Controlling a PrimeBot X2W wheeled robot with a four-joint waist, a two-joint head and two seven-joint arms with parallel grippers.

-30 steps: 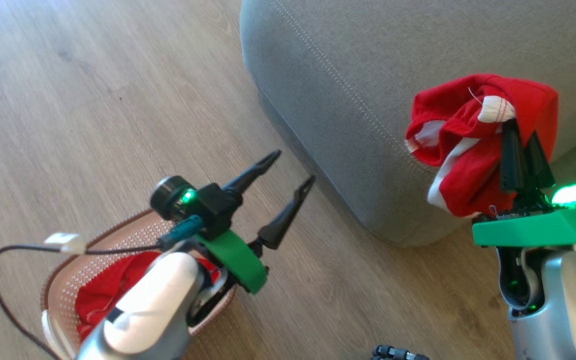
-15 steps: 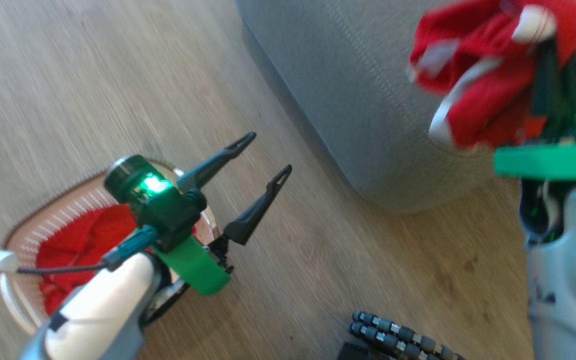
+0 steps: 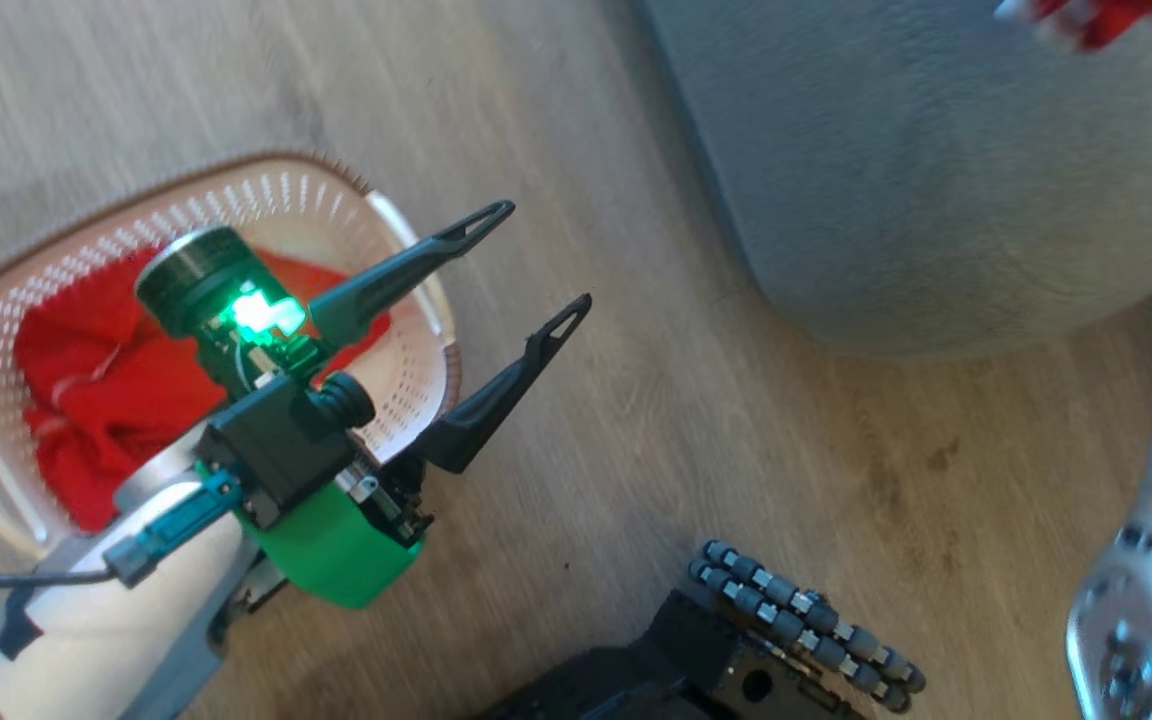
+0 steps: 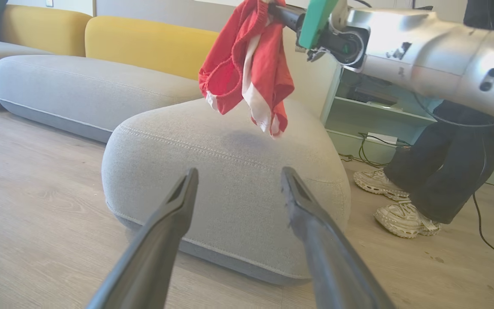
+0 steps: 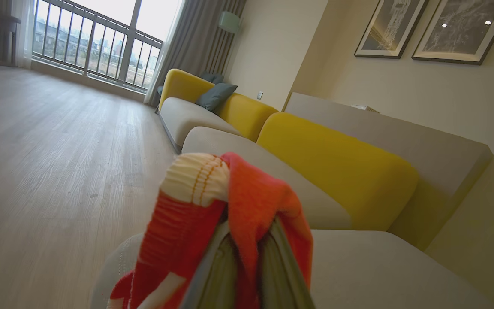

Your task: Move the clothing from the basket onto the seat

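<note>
Currently, the head view has swung downward and toward the basket [image 3: 266, 175], so most of the shift in it is camera motion and not movement of objects; the basket now sits at 9 o'clock in that view. Relative to the seat [image 4: 230, 141], however, the right gripper [image 5: 247, 223] has carried its load from the near edge to a position farther over the cushion, at 1 o'clock in the head view. Its fingers are pressed together, pinching a red garment [image 4: 247, 64] with white trim. In the left wrist view this garment hangs at 12 o'clock above the seat top, apart from it. This suggests the transfer is at its final stage: lower and release. The left gripper [image 3: 541, 257] remains spread wide and holds nothing; it hovers over the basket's 3 o'clock rim. More clothing [image 3: 86, 390] lies bunched inside the basket, so the task is judged incomplete. The seat is grey woven upholstery with rounded edges and a pale stitch line; soft fabric should settle on it without sliding. The floor [image 3: 736, 420] is pale wood plank. A long sofa with yellow backrests [image 5: 337, 171] stands behind the seat, and framed pictures [image 5: 393, 25] hang on the wall. A person's shoes [image 4: 401, 219] stand at 3 o'clock of the seat.
</note>
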